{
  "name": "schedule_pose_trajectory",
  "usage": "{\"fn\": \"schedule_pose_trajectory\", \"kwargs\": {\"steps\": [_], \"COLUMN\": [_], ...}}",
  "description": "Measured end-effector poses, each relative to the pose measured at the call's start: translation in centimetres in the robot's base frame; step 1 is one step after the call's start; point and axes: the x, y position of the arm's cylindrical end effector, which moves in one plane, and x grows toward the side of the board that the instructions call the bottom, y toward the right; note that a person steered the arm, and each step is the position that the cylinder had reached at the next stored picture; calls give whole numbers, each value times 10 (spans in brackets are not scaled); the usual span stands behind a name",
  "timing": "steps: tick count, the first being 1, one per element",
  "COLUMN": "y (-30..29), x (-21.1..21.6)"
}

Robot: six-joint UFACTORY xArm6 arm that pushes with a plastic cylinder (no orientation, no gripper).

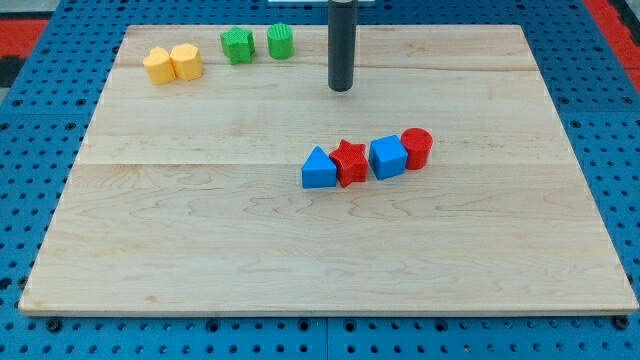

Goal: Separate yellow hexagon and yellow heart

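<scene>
1. Near the view's top, a little right of centre, my tip (342,89) rests on the wooden board (300,270); it is a bare rod with no jaws to be apart or together, and it touches no block.
2. Far to the view's left of my tip, close to the board's top-left corner, the yellow heart (158,66) and the yellow hexagon (186,62) sit touching, heart on the left.
3. Between that pair and my tip, near the top edge, a green star-like block (237,46) and a green cylinder (281,42) stand just apart from each other.
4. Below my tip, toward the view's bottom and slightly right, a touching row runs: blue triangle (319,168), red star (349,162), blue cube (387,158), red cylinder (417,148).
5. Bare wood stretches from my tip to the yellow pair beneath the green blocks, and the board's whole lower half lies open.
</scene>
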Motion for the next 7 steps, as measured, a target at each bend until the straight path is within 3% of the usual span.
{"fn": "schedule_pose_trajectory", "kwargs": {"steps": [2, 3, 4, 6, 7], "y": [29, 29, -8, -215, -275], "x": [0, 33, 82, 84, 22]}}
